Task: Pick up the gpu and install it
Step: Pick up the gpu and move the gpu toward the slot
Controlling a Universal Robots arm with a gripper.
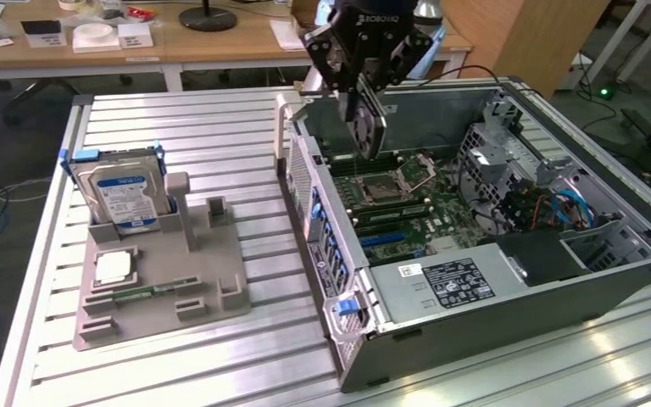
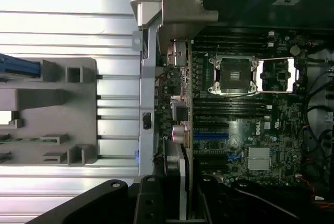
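Note:
My gripper (image 1: 362, 100) hangs over the open computer case (image 1: 495, 326), shut on the gpu (image 1: 369, 134). The gpu is a thin dark card held upright, its lower edge well above the motherboard (image 1: 416, 222) near the case's wall on the exterior view's left. In the wrist view the gpu (image 2: 183, 174) shows edge-on as a slim strip between my gripper (image 2: 180, 205) and the board. It runs alongside the rear connectors, beside the CPU socket (image 2: 232, 75) and the blue slot (image 2: 211, 136).
A grey fixture (image 1: 207, 292) on the slatted metal table (image 1: 213, 136) holds a silver hard drive (image 1: 128, 191) with a blue-white label and a square CPU chip (image 1: 114, 268). Drive cages and cables (image 1: 552, 203) fill the case's far side. A wooden desk (image 1: 190, 42) stands behind.

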